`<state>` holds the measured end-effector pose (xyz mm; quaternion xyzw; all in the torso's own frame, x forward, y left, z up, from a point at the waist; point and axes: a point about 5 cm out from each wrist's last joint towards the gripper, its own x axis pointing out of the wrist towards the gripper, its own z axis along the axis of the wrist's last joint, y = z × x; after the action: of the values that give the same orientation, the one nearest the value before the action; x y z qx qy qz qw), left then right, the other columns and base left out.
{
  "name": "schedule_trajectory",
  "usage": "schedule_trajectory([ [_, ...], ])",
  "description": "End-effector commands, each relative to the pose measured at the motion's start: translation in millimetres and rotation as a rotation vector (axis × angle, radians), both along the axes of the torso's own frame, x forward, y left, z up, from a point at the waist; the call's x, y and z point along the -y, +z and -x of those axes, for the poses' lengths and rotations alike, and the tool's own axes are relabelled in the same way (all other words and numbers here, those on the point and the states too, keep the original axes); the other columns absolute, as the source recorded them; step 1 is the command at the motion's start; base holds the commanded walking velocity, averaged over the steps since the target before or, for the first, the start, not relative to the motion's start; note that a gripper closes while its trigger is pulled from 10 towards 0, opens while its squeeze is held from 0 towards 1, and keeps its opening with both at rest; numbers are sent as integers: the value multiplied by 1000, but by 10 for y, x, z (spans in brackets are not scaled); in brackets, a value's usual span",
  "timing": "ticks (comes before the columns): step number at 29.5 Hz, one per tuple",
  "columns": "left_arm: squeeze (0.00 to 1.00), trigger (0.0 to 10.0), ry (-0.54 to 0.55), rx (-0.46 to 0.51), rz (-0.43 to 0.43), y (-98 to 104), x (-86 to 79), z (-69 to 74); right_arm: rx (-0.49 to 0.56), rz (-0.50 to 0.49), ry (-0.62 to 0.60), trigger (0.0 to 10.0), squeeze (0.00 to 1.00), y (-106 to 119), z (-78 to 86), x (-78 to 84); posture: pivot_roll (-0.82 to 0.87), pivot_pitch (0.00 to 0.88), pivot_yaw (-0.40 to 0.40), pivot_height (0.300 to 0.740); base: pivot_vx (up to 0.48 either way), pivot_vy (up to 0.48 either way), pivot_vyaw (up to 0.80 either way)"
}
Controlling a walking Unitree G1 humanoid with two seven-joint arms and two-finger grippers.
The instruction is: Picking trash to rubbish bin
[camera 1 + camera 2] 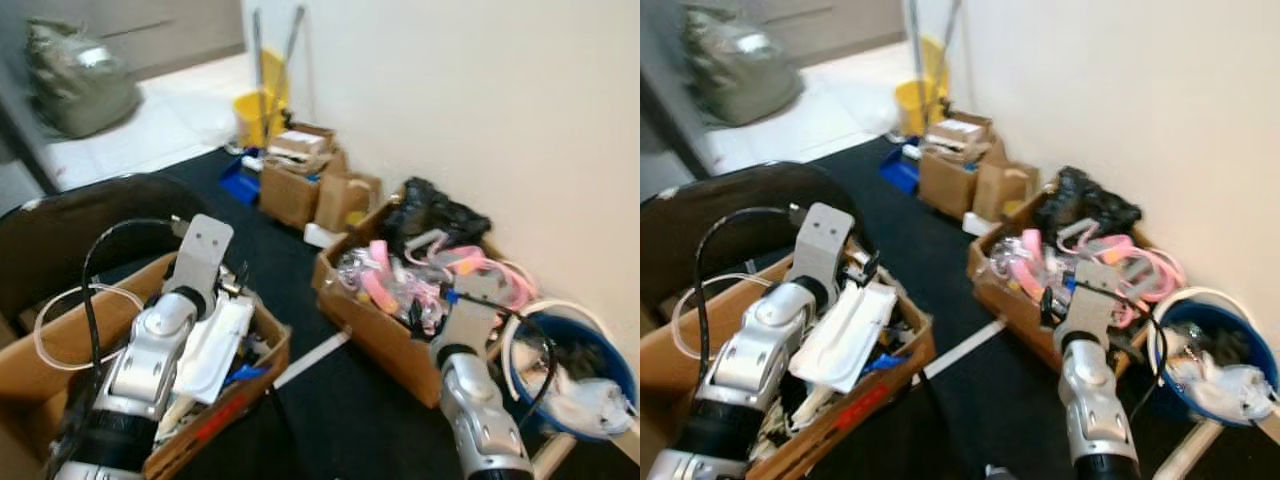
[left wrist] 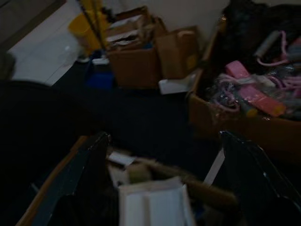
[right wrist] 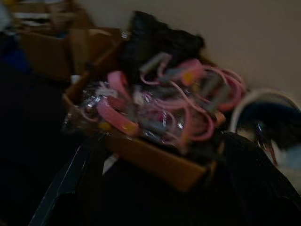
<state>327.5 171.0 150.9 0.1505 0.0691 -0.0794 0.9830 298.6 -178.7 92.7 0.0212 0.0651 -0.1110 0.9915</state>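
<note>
The left tool (image 2: 160, 188) hangs above an open cardboard box (image 1: 262, 345) at about 7 o'clock in the head views; in its wrist view the two black fingers (image 2: 80, 179) stand wide apart with nothing between them, and a white tray-like piece (image 2: 155, 207) in the box lies below the gap. The right tool (image 3: 155, 188) is also spread wide and holds nothing. It hovers at the near edge of a second cardboard box (image 1: 1005, 295) stuffed with pink loops and clear wrapping (image 3: 141, 113), at 4 o'clock.

The rubbish bin (image 1: 575, 385), a blue bucket holding crumpled white trash (image 1: 585, 400), stands against the wall at 4 o'clock, just beside that box.

The head views add a yellow mop bucket (image 1: 255, 115) at 12 o'clock and a grey sack (image 1: 80, 80) at 10 o'clock. The right wrist view brings the black bag (image 3: 157, 40) at the far end of the pink-filled box close.
</note>
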Motion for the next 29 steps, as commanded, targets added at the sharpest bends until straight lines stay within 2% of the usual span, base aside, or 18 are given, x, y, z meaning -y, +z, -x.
schedule_trajectory([
  [1, 0, 10000, 42, 10, -8, -16, -70, -8, -33, -7, 2, 10000, 0, -65, 39, -23, 27, 144, 69, 740, 0, 0, -800],
  [6, 0, 10000, 62, 34, 1, 20, -75, -32, -37, -13, 2, 10000, 0, -74, 47, -35, 28, 145, 72, 740, 0, 0, -800],
  [8, 0, 10000, 11, 18, 38, -4, 2, -42, -38, -19, 2, 10000, 0, -77, 54, -40, 28, 146, 72, 740, 0, 0, -800],
  [12, 0, 10000, -9, 26, 25, -21, 32, -39, -40, -20, 2, 10000, 0, -84, 63, -48, 21, 143, 75, 740, 0, 0, -800],
  [16, 0, 10000, 35, -13, 92, -105, 5, -12, -47, -11, -15, 10000, 0, -105, 116, -15, 15, 134, 77, 740, 0, 0, -800],
  [21, 0, 10000, 51, -33, 90, -209, -56, 55, -49, -34, 0, 10000, 0, -132, 149, -26, 9, 121, 70, 740, 0, 0, -800],
  [25, 0, 10000, 70, -49, 54, -281, -88, 89, -53, -29, 24, 10000, 0, -156, 163, -59, 14, 109, 63, 740, 0, 0, -800],
  [29, 0, 10000, 76, -36, 61, -268, -63, 73, -53, -28, 38, 10000, 0, -162, 148, -102, 17, 109, 61, 740, 0, 0, -800],
])
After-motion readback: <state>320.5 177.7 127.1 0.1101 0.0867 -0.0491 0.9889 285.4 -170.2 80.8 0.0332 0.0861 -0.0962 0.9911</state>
